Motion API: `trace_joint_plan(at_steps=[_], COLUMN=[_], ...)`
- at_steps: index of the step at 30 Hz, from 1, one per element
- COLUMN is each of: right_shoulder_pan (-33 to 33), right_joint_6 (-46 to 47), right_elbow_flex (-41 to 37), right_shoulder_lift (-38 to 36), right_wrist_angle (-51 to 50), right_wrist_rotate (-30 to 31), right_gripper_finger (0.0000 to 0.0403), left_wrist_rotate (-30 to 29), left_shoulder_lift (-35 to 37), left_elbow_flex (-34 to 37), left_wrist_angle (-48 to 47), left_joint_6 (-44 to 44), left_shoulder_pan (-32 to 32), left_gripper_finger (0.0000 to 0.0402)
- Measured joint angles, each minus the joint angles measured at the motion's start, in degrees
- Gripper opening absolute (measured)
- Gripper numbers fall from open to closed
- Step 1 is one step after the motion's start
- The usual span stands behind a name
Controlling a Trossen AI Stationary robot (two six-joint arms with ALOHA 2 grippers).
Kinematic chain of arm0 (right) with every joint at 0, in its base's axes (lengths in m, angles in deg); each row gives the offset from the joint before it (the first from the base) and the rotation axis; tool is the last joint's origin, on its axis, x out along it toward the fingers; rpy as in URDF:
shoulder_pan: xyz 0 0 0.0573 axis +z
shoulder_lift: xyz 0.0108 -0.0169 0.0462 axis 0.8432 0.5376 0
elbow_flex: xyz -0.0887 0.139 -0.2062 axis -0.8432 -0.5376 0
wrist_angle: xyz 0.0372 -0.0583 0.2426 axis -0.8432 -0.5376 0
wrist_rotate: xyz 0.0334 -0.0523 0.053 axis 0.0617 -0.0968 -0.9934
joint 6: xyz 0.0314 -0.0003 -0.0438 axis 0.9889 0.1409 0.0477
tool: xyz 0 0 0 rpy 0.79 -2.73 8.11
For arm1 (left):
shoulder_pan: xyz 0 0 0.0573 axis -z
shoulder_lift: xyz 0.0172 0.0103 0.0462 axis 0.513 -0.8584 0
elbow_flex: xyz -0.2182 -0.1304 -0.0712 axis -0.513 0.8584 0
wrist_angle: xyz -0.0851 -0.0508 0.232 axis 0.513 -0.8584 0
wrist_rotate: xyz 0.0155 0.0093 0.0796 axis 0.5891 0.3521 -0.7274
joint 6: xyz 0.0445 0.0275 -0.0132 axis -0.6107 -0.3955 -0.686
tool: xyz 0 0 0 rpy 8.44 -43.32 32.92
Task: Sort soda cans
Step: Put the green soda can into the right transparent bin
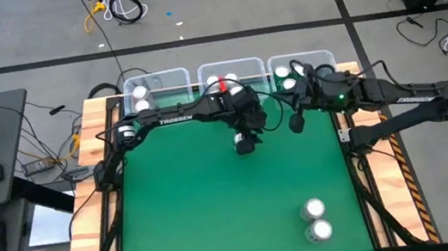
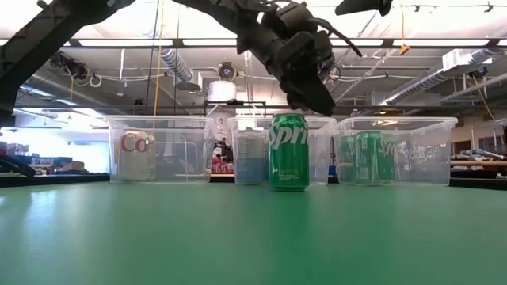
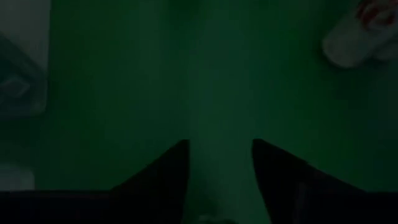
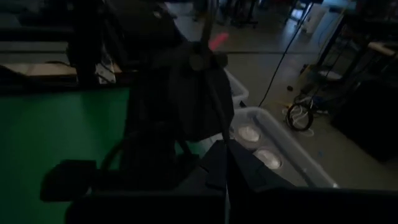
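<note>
I see my left hand (image 1: pixel 246 144) just above the centre of the overhead frame, hanging over the green table (image 1: pixel 200 207); its fingers (image 3: pixel 168 171) stand apart with bare mat between them, gripping nothing; a green soda can (image 2: pixel 288 151) stands upright on the table at mid-frame in the low view, just below that hand; my right hand (image 1: pixel 296 122) sits right of it, near the bins, fingers pressed together and empty; two soda cans (image 1: pixel 315 220) stand side by side at the lower right of the overhead frame; three clear bins (image 1: pixel 232 71) line the upper edge, each holding cans.
</note>
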Motion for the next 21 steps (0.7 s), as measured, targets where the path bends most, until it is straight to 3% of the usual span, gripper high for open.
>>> trace_joint_plan(at_steps=[5,10,16,21], right_shoulder_pan=[0.0,0.03,0.06,1.17], right_joint_6=[-1.36,-1.84,-1.62,-1.69], right_elbow_flex=[0.0,0.0,-1.26,-6.58], right_shoulder_lift=[-1.93,-3.88,-5.58,-5.91], right_wrist_angle=[3.01,3.8,2.27,7.61], right_wrist_rotate=[0.0,0.0,-0.19,-0.6], right_gripper_finger=[0.0,0.0,0.0,0.0], left_wrist_rotate=[7.18,10.82,13.35,14.31], left_shoulder_lift=[0.0,0.04,0.13,0.35], left_elbow_flex=[1.98,3.41,3.43,3.43], left_wrist_angle=[6.15,12.66,17.39,26.85], left_joint_6=[1.04,3.48,3.91,5.38], left_shoulder_pan=[-1.7,-2.87,-3.78,-3.77], left_gripper_finger=[0.0116,0.0073,0.0048,0.0044])
